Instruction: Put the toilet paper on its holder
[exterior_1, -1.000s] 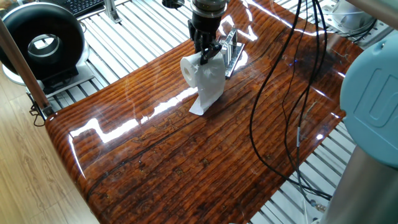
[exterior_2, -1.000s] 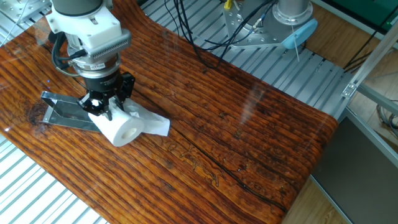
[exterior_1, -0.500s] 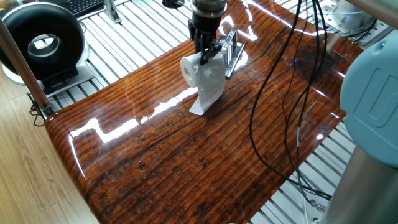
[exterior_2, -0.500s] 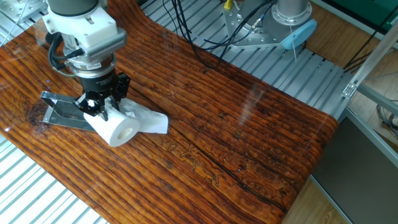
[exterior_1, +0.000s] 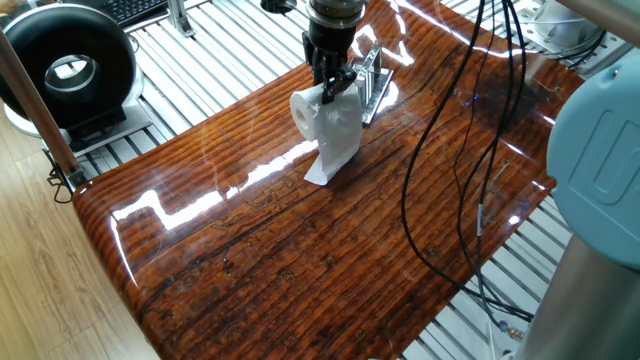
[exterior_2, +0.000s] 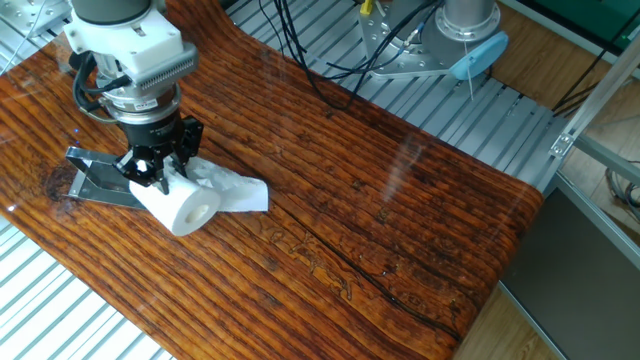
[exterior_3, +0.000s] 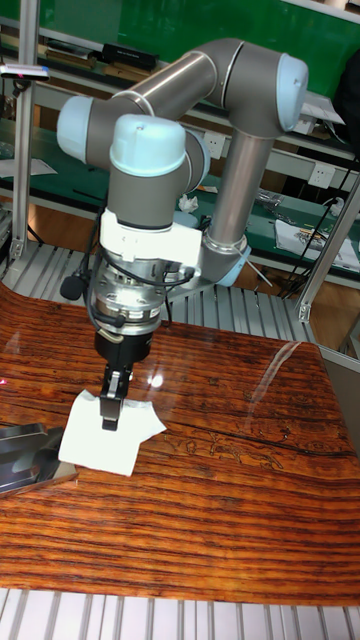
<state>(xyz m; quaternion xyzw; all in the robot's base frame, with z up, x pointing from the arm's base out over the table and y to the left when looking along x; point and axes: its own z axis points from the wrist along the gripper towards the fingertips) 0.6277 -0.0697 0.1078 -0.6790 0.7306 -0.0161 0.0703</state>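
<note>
The white roll of soft toilet paper (exterior_2: 183, 207) is held on its side just above the glossy reddish-brown wooden table (exterior_2: 400, 220), hollow core facing outward, its loose sheet (exterior_2: 240, 192) hanging down. The black two-finger gripper (exterior_2: 153, 170) is clamped on the roll's upper rear edge, the fingers pinching tissue between them (the tall view shows them reaching straight down onto it). Just behind stands the shiny silver metal holder (exterior_2: 100, 176), its flat base plate beside the roll. As I judge it, the grasp is made; carrying the roll over and threading its core onto the holder's bar is not yet done.
</note>
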